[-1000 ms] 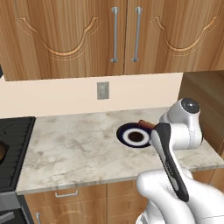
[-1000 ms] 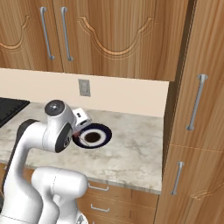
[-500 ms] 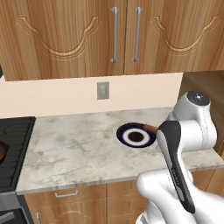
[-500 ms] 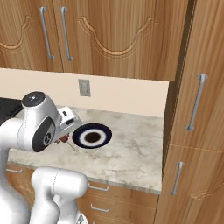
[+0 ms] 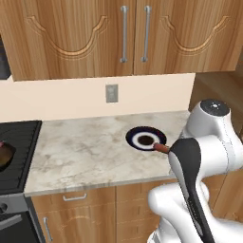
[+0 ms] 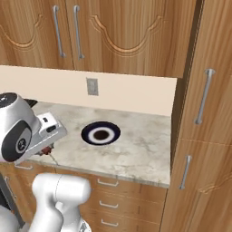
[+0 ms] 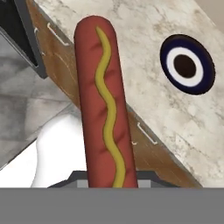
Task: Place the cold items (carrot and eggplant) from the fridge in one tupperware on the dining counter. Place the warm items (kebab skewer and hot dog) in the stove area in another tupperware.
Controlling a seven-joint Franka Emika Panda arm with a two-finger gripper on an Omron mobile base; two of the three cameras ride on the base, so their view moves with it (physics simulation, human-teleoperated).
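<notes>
Hot dog [image 7: 105, 105], reddish-brown w/ wavy yellow mustard line, pinched lengthwise in gripper [image 7: 107, 179].

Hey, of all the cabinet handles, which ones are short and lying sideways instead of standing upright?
The drawer pulls below the marble counter. They lie horizontal and short, while the bar handles on the wall cupboards and tall cabinet stand long and vertical.

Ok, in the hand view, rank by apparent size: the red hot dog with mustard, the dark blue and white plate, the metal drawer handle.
1. Red hot dog with mustard, though nearness inflates it.
2. Dark blue and white plate.
3. Metal drawer handle.
</notes>
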